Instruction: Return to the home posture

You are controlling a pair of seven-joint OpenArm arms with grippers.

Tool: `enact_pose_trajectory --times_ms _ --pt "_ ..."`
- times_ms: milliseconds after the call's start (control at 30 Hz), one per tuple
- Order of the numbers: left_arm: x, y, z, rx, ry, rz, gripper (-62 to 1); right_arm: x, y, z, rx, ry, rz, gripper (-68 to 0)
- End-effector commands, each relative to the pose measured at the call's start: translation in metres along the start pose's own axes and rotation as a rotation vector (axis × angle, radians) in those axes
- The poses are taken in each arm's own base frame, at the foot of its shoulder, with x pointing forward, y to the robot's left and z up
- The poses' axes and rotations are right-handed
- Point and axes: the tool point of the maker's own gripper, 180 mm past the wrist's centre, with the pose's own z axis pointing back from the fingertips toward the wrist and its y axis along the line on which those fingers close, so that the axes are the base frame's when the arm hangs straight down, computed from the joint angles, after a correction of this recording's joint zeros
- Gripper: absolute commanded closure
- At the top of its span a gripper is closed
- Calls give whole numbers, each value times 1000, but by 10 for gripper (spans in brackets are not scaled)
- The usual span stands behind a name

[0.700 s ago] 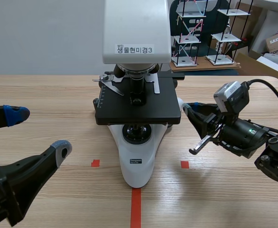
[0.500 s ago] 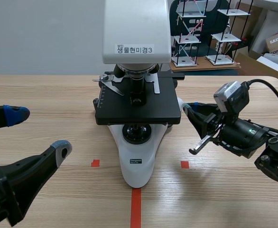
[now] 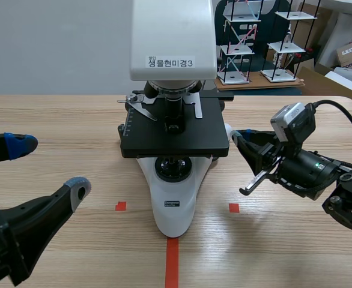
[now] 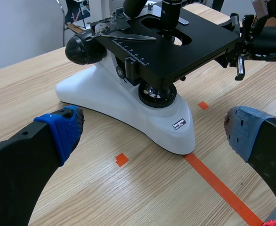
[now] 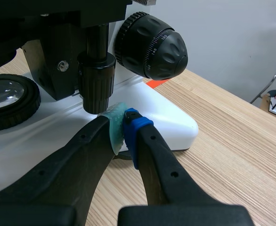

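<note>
Beside microscope [image 3: 175, 141] w/ label [image 3: 172, 62] 생물현미경3, left fingers [image 3: 77, 187] sit wide apart, right fingers [image 5: 139, 131] pressed together.

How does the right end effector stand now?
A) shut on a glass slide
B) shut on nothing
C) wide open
B: in the right wrist view the pads of the right end effector meet with nothing between them, close by the small black knob of the microscope.

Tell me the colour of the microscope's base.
The base is white; the left wrist view shows it best.
</note>
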Motion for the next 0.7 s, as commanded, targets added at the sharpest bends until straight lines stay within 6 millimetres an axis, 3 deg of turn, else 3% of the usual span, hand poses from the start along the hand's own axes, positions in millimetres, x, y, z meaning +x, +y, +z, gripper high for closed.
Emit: enact_pose_trajectory --times_ms 0,200,400,567,667 --pt "11 -1 0 3 -40 4 -623 16 -5 -6 -2 -52 12 0" --pt "11 -1 0 3 -40 4 -623 16 -5 -6 -2 -52 12 -13" --pt "11 -1 0 3 -40 4 -623 15 -2 -3 -1 -53 6 -102" --pt "10 -1 0 3 -40 4 -623 13 18 23 -7 -82 9 -113" --pt "10 -1 0 3 -40 4 -623 18 26 47 -43 -86 20 -171"
